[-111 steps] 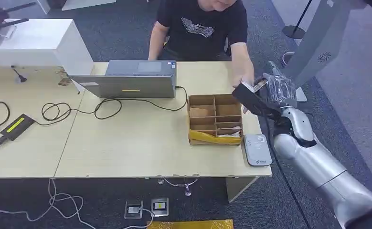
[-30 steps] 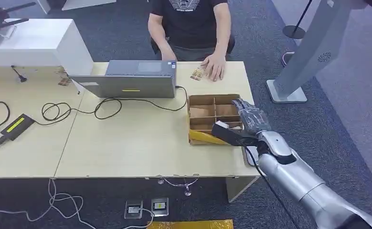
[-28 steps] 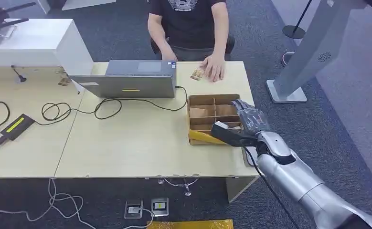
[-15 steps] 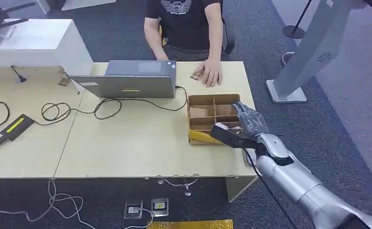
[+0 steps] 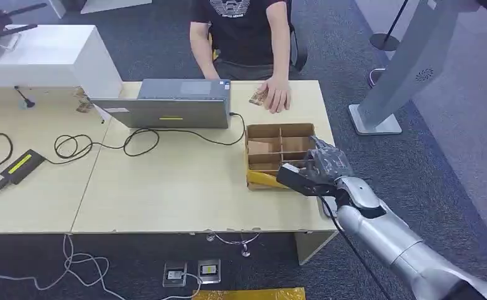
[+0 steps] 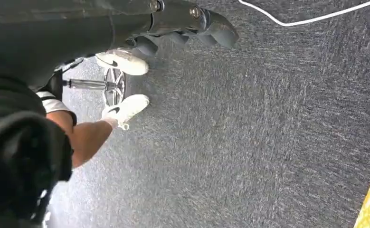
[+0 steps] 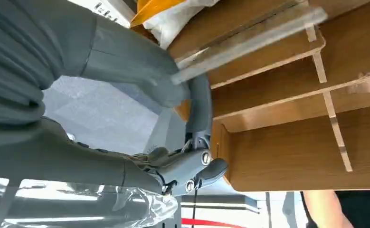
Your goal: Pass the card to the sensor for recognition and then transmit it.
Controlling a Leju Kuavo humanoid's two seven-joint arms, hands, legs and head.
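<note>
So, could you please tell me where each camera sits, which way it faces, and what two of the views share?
Head view: high on the body, looking forward and down at the table; the right hand reaches over the divided box.
Left wrist view: hanging arm, facing the carpet; left hand shows.
Right wrist view: behind the right hand, facing the divided box.
Head and right wrist share the box and hand.
</note>
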